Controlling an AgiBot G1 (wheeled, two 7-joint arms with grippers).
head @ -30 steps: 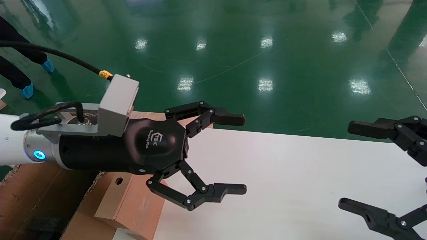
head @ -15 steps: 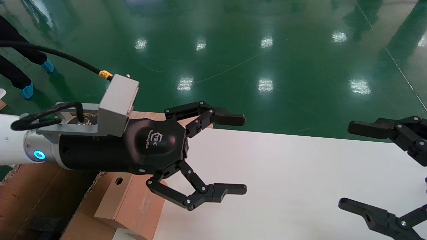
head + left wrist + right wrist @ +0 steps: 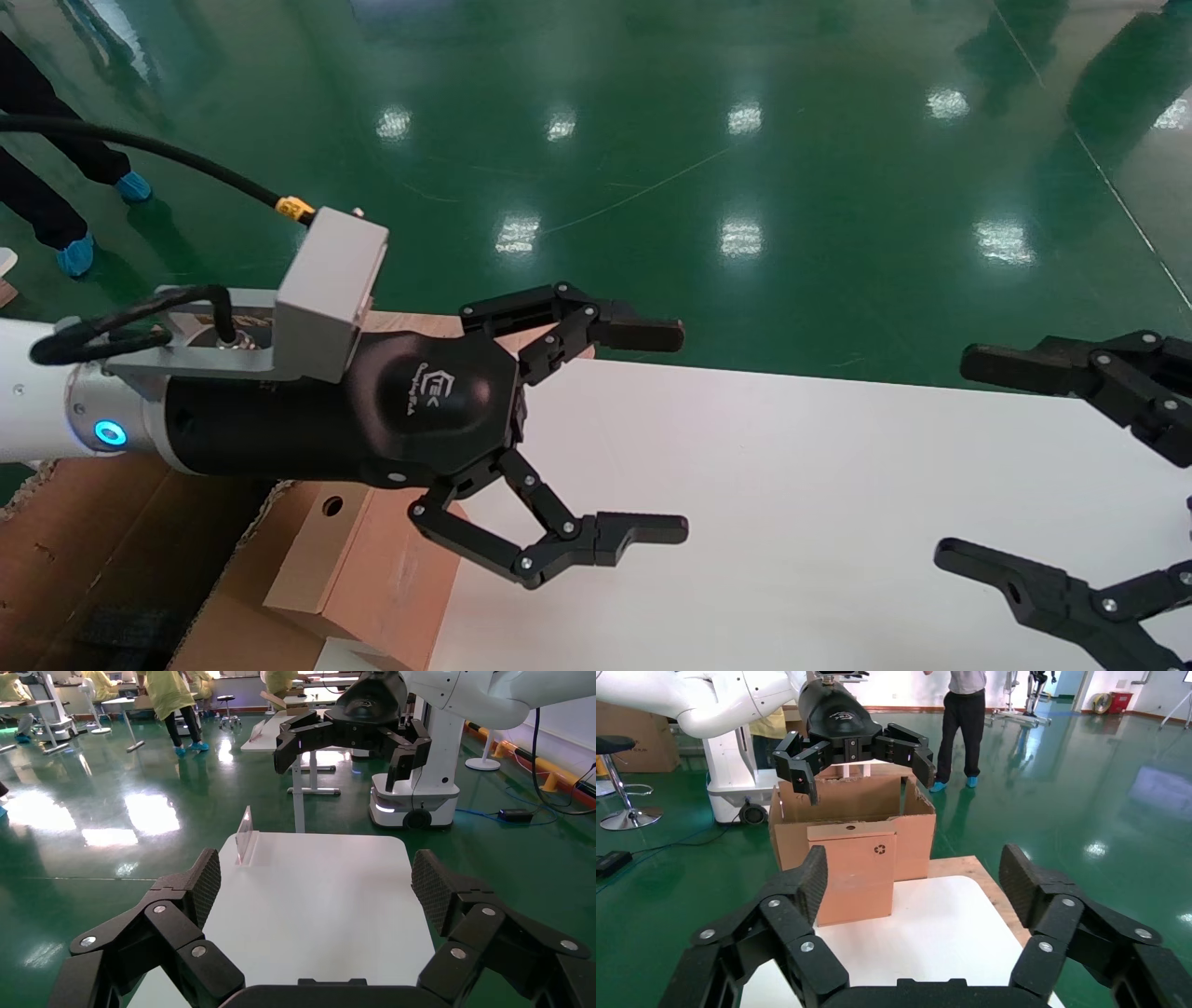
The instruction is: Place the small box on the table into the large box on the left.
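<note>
Bare table [image 3: 792, 485] between small box [image 3: 372, 578] and right gripper [image 3: 968, 466]

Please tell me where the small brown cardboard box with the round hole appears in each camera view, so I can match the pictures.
Head view: the small brown cardboard box sits at lower left, under the left gripper.
Left wrist view: not in it.
Right wrist view: centre, standing before the large ragged brown carton.
Shared landmark: the white table.

Left gripper [image 3: 605, 433], jaws spread, hovers beside the small box [image 3: 358, 568].
</note>
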